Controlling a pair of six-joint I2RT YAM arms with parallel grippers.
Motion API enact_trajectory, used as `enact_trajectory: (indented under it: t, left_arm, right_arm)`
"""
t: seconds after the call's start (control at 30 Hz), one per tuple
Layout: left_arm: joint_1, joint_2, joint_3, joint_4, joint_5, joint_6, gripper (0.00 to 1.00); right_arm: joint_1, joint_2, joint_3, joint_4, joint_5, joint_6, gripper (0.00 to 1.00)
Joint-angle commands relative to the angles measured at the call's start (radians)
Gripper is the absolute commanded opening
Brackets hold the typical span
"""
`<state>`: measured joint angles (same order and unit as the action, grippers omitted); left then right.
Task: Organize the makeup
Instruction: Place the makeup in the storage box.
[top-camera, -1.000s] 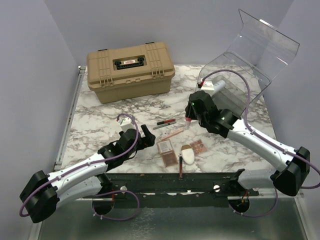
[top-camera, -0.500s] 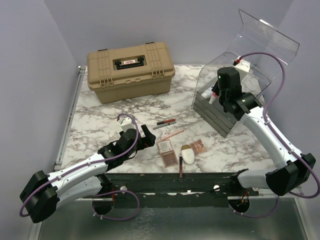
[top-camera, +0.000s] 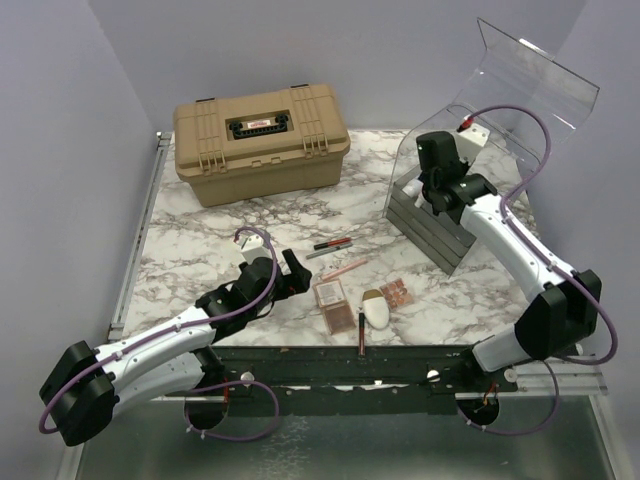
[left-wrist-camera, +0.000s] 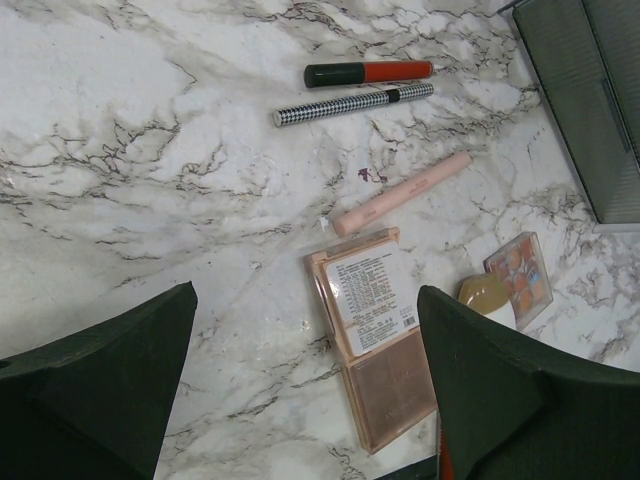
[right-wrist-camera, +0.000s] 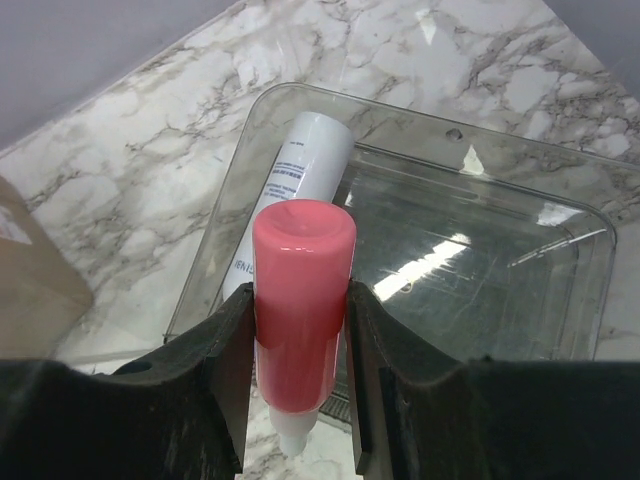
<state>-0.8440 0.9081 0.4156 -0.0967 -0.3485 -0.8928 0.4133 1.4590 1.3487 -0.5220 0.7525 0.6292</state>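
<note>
- Makeup (top-camera: 345, 295): most of it lies loose on the table (top-camera: 200, 240), in a cluster just ahead of the arm bases, and two tubes are over at the clear bin (right-wrist-camera: 590, 250).
- Surface: white marble pattern with grey veins and a metal rail (top-camera: 135, 240) along its left edge. Pale lavender walls (top-camera: 60, 150) close in the left, back and right.
- Tan hard case (top-camera: 260, 140) sits at the back left, lid down.
- The bin stands at the back right with its clear lid (top-camera: 530, 90) tipped up and grey drawers (top-camera: 430, 225) below.
- Right gripper (right-wrist-camera: 300, 340) is clenched on the pink tube (right-wrist-camera: 303, 250), which hangs over the bin's open top with its white nozzle pointing down.
- White tube (right-wrist-camera: 300, 170) lies inside the bin against its left wall.
- Left gripper (left-wrist-camera: 308, 293) hovers above the cluster with its jaws spread wide and nothing between them.
- Below it, far to near:
  - red-and-black pencil (left-wrist-camera: 368, 72) beside a checked pencil (left-wrist-camera: 355, 103)
  - pale pink stick (left-wrist-camera: 400, 194)
  - labelled palette (left-wrist-camera: 370, 300)
  - small multicolour palette (left-wrist-camera: 520, 275) touching the white oval piece (left-wrist-camera: 487, 297)
- Another thin red pencil (top-camera: 361, 332) lies at the near edge.
</note>
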Motion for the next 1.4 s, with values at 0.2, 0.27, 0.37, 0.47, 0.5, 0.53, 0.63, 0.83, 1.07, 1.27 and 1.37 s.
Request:
enact_trajectory:
  t: [0.2, 0.27, 0.37, 0.47, 0.5, 0.53, 0.63, 0.83, 1.07, 1.27, 1.37]
  left_arm:
    - [0.009, -0.005, -0.015, 0.015, 0.013, 0.005, 0.94]
    - [0.01, -0.006, -0.015, 0.016, 0.013, 0.005, 0.94]
    - [0.011, -0.007, -0.017, 0.016, 0.011, 0.005, 0.94]
    - [0.011, -0.005, -0.02, 0.018, 0.009, 0.001, 0.94]
    - [0.011, -0.004, -0.02, 0.018, 0.011, 0.002, 0.94]
    - [0.011, -0.001, -0.02, 0.02, 0.012, 0.002, 0.94]
    - [0.014, 0.006, -0.018, 0.022, 0.015, 0.003, 0.94]
    - [0.013, 0.008, -0.014, 0.026, 0.017, 0.005, 0.94]
    - [0.014, 0.005, -0.014, 0.026, 0.019, 0.005, 0.94]
    - [0.014, 0.011, -0.005, 0.025, 0.024, 0.009, 0.94]
    - [0.014, 0.005, -0.006, 0.025, 0.024, 0.011, 0.94]
  right_arm:
    - [-0.03, 0.209, 0.224, -0.296, 0.181, 0.376, 0.23]
    - [-0.031, 0.229, 0.236, -0.33, 0.186, 0.405, 0.23]
    - [-0.032, 0.228, 0.208, -0.362, 0.195, 0.471, 0.23]
    - [-0.033, 0.216, 0.175, -0.362, 0.206, 0.484, 0.23]
    - [-0.034, 0.215, 0.17, -0.362, 0.209, 0.482, 0.23]
    - [-0.036, 0.215, 0.165, -0.363, 0.214, 0.48, 0.23]
    - [-0.047, 0.219, 0.152, -0.367, 0.22, 0.472, 0.23]
    - [-0.089, 0.23, 0.126, -0.345, 0.199, 0.469, 0.25]
    - [-0.115, 0.236, 0.139, -0.318, 0.175, 0.455, 0.25]
    - [-0.117, 0.236, 0.123, -0.271, 0.156, 0.423, 0.25]
    - [-0.116, 0.253, 0.118, -0.256, 0.133, 0.419, 0.26]
